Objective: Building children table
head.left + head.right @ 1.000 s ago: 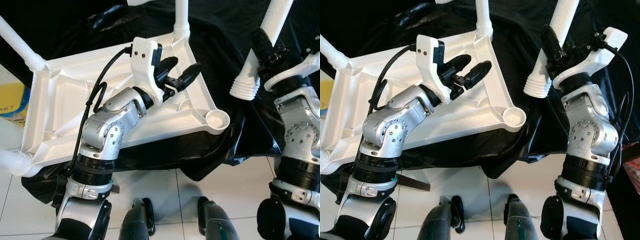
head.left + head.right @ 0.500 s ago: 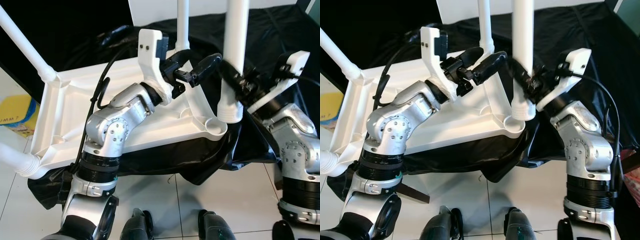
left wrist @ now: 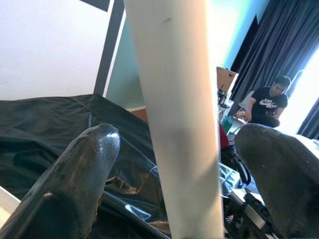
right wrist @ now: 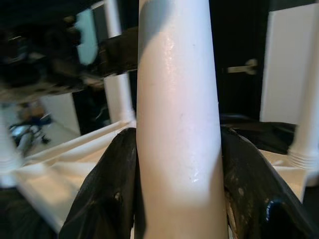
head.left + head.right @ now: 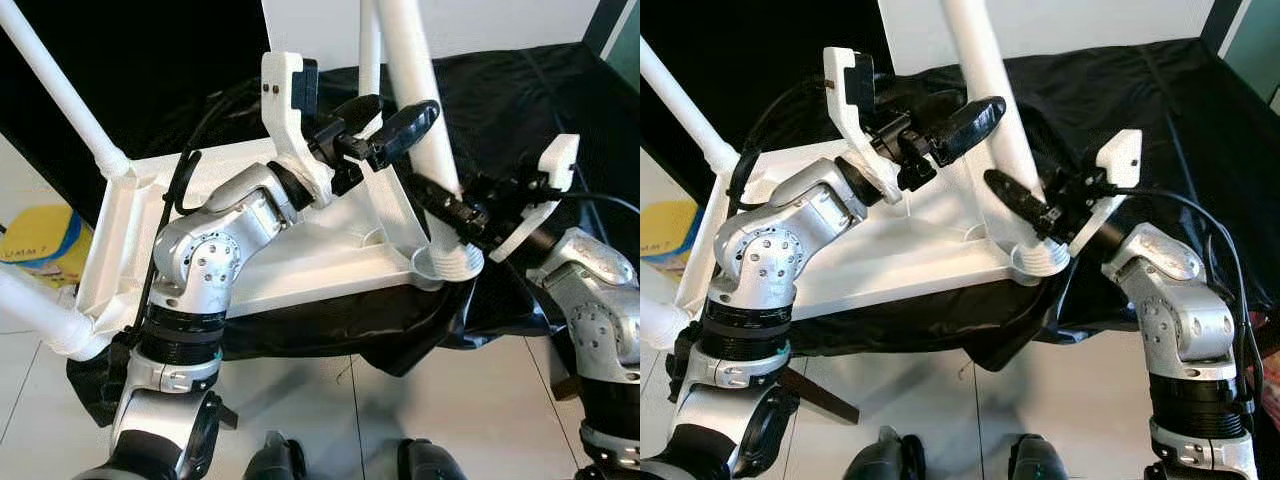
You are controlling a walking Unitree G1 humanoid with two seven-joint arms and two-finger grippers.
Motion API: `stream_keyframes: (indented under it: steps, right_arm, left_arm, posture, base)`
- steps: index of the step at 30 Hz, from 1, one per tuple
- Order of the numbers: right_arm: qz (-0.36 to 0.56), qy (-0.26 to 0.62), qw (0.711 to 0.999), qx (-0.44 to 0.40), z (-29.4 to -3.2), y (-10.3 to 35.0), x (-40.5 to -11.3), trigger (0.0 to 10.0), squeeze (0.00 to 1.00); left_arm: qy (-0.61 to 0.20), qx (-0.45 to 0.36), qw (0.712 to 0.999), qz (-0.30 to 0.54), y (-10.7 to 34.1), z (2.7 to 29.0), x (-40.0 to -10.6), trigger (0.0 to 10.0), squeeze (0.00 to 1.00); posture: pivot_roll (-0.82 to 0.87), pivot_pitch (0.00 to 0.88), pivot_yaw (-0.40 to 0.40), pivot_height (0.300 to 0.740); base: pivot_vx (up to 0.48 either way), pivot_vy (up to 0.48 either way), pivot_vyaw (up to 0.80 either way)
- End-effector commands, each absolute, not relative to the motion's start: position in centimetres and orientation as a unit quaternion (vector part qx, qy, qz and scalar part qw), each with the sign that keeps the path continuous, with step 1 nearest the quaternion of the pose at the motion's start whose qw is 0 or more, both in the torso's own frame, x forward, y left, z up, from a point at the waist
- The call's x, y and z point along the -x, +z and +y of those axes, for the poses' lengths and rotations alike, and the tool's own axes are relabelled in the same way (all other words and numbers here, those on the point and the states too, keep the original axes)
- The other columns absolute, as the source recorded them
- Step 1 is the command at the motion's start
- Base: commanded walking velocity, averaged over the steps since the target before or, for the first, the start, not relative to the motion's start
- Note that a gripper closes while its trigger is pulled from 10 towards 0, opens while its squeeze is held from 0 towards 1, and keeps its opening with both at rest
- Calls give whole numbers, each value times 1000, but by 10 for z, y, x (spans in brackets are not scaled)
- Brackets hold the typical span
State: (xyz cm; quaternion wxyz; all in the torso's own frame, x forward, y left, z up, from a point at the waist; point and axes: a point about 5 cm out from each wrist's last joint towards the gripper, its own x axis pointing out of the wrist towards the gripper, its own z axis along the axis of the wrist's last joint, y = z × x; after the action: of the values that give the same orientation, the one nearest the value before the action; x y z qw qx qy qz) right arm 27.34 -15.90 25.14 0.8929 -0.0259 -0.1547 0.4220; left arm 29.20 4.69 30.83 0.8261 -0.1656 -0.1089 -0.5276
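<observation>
Black cloth (image 5: 560,120); right claw (image 5: 447,208) gripping near-upright leg (image 5: 415,90).

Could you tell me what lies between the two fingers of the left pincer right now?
The white leg stands between the left pincer's fingers with a gap on each side, as the left wrist view shows; the right pincer grips it lower down.

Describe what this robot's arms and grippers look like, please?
Both arms are chunky silver metal joints with black rings between segments. Each ends in a white plastic wrist bracket and two long, rounded black fingers: left gripper, right gripper. Black cables loop along both arms.
</observation>
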Motion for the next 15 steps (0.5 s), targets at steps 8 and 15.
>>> stream_keyframes:
  steps: [8,15]
  right_arm:
    - [-138,466,873,46,-153,244,-263,10000,0]
    - [-125,469,872,54,-153,238,-262,10000,0]
  left_arm:
    - [-646,142,741,-118,310,41,-284,10000,0]
    - [-638,158,745,-114,312,43,-288,0,0]
  posture:
    - [-130,56,89,740]
    - [-127,53,85,740]
  base:
    - [0,0,0]
    - [0,0,0]
